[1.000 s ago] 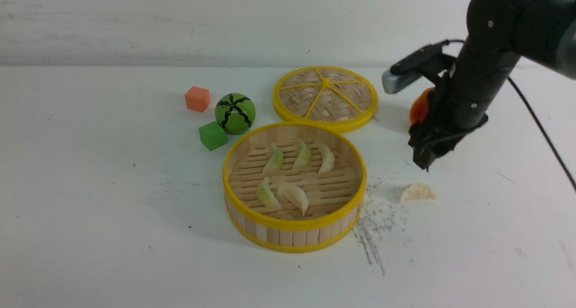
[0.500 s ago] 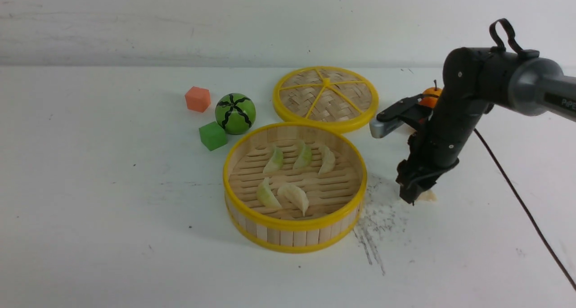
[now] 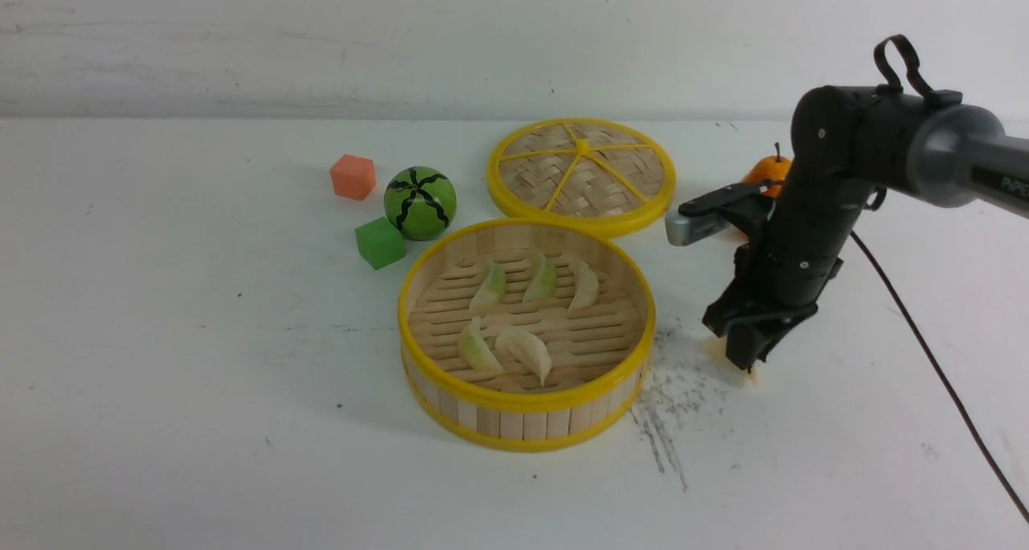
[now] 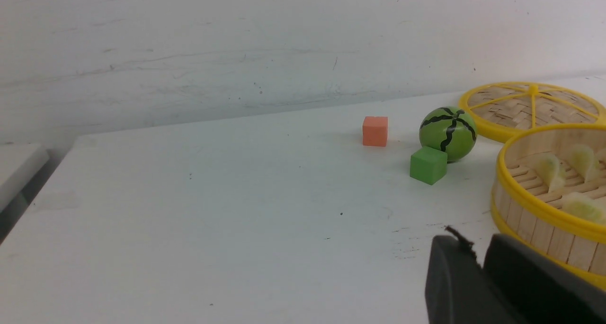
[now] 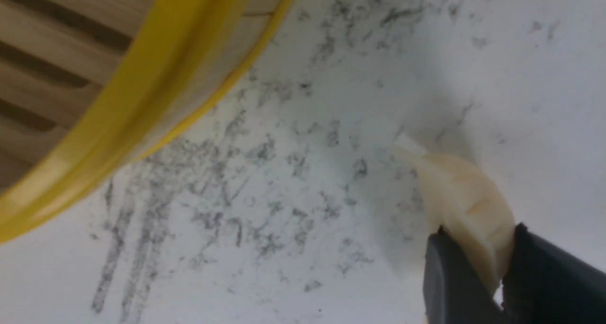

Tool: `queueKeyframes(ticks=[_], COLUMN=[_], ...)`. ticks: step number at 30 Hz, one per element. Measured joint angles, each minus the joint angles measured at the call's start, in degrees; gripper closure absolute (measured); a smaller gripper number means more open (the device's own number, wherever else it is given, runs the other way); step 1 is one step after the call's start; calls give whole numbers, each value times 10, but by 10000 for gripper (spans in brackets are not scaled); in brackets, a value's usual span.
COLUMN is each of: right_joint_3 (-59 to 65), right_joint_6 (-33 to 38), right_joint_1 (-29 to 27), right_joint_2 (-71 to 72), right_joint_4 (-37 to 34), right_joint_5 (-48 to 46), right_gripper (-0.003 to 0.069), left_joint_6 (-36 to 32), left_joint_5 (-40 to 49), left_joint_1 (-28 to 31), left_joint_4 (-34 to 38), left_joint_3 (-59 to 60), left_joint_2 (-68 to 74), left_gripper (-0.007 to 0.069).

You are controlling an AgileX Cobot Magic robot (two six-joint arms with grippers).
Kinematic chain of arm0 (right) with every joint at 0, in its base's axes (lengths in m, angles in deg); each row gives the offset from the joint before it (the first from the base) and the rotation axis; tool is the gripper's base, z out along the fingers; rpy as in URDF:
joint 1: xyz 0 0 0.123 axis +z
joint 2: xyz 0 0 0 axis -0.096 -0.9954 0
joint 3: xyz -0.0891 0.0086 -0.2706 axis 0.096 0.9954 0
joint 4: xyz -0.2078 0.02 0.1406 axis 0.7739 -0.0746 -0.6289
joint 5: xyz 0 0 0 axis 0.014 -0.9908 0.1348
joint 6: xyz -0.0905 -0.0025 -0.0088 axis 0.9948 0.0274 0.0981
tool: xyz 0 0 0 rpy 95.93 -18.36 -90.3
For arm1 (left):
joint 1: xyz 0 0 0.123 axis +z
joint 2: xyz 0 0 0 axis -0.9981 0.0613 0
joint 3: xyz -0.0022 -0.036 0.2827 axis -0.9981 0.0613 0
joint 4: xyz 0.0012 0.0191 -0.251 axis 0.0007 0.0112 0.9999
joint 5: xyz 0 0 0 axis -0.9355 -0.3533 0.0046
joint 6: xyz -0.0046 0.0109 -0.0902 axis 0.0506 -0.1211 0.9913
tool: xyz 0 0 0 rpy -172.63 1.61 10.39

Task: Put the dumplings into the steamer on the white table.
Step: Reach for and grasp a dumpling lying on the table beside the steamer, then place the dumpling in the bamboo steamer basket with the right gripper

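The steamer (image 3: 526,401) stands mid-table on the white table (image 3: 201,333), with several dumplings (image 3: 524,349) on its slatted floor. To its right, my right gripper (image 3: 746,357) points down at the table. In the right wrist view it (image 5: 478,238) is shut on a cream-white dumpling (image 5: 461,196) that sits at the table surface beside the steamer's yellow rim (image 5: 118,106). In the front view that dumpling is almost wholly hidden by the fingers. My left gripper (image 4: 478,248) shows only in the left wrist view, jaws together and empty, held high and away from the steamer.
A flat woven lid (image 3: 581,172) lies behind the steamer. A watermelon ball (image 3: 420,202), green cube (image 3: 379,242) and orange cube (image 3: 353,176) sit at its back left. An orange fruit (image 3: 768,172) peeks out behind the right arm. Grey scratches (image 3: 675,397) mark the table.
My right arm came down onto the lone dumpling right of the steamer, and its jaws closed on it. Nothing else moved.
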Motion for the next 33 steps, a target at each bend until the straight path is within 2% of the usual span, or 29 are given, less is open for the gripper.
queueKeyframes(ticks=[10, 14, 19, 24, 31, 33], right_joint_3=[1, 2, 2, 2, 5, 5], right_joint_6=[-38, -47, -48, -85, -127, -137], right_joint_1=[0, 13, 62, 119, 139, 142], right_joint_2=[69, 110, 121, 87, 48, 44], right_joint_4=[-14, -95, -138, -136, -81, -69], right_joint_5=[-9, -12, 1, 56, 102, 105], right_gripper=[515, 515, 515, 515, 515, 484], left_joint_6=[0, 0, 2, 43, 60, 61], left_joint_5=[0, 0, 0, -17, -27, -33], left_joint_1=[0, 0, 0, 0, 0, 0], left_joint_4=[-2, -2, -2, -6, -6, -4], left_joint_3=[0, 0, 0, 0, 0, 0], left_joint_2=[0, 0, 0, 0, 0, 0], left_gripper=[521, 516, 515, 514, 514, 511])
